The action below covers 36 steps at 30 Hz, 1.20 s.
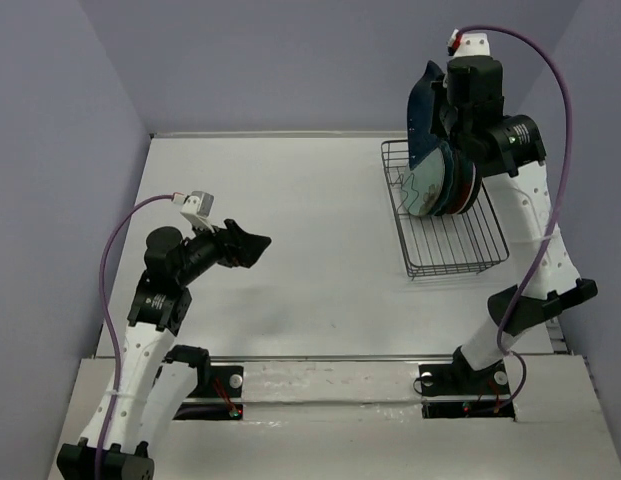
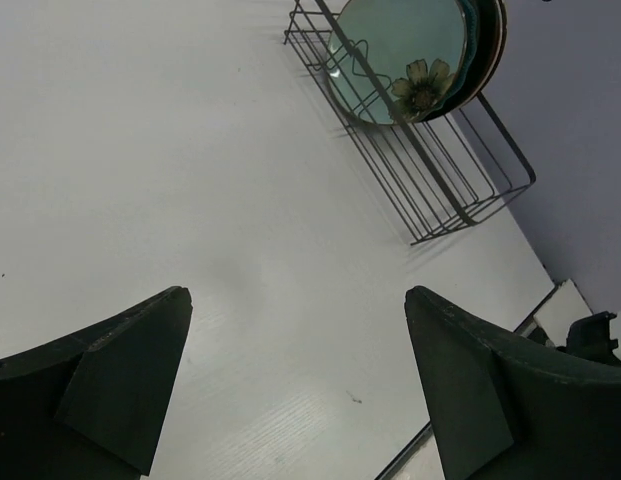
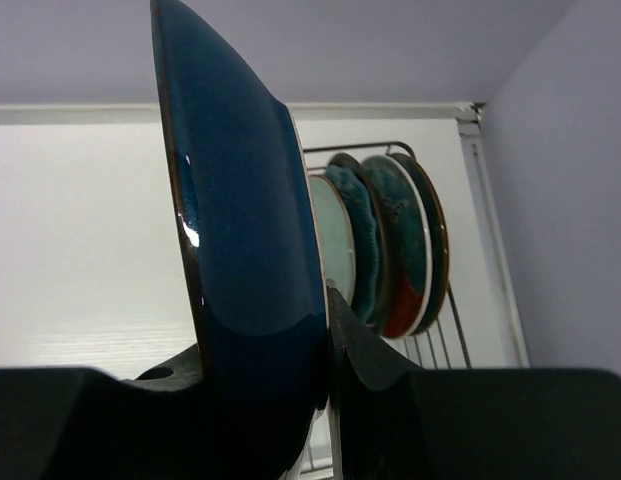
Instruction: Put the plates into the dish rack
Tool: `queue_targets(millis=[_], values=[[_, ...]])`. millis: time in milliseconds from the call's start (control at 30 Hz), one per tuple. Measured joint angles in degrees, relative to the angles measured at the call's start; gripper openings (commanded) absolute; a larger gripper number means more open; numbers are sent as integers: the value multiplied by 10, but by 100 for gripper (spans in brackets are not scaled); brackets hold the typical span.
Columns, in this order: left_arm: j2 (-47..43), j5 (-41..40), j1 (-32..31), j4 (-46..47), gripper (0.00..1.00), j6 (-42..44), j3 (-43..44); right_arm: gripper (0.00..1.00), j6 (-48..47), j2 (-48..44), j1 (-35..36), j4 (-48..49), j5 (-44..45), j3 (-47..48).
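The left arm (image 1: 155, 300) sits folded low at the near left. Its left gripper (image 1: 252, 245) points right over the bench (image 1: 300, 190) with jaws spread wide apart and nothing between them. The right arm (image 1: 535, 230) rises tall from its near-right base and leans toward the far right corner. The right gripper (image 3: 265, 350) is clamped on the rim of the dark blue plate (image 1: 423, 105), which it holds on edge, a little tilted, above the far end of the dish rack (image 1: 455, 245).

The top view shows that plate hanging above the racked plates (image 1: 438, 190) and slightly to their left, apart from the wire. The right wrist view looks along the held plate's glossy back and shows one finger pressed to each face. Behind it the row stands on edge: a mint plate first, then teal ones. The left wrist view shows the mint plate's face, with a flower printed near its rim, and the rack's long side rail.

All the racked plates crowd the rack's far end, and nearer than them only bare wires show. The rack lies near the far wall (image 1: 290, 60), with the right arm between it and the right wall (image 3: 570, 200). A broad stretch of bench spreads between the two arms.
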Motion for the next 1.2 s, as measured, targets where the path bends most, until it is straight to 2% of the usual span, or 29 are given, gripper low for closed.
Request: queue_targets(millis=[133,367,1200], values=[[14,-5,-5,-17,99,11,0,7,-16,45,-29,-45,21,9],[14,-13,-30,-24,99,18,0,7,-23,124,-49,-70,15,-51],[28,-13,-60,-24,99,21,0,7,-50,266,-81,-47,17,-51]])
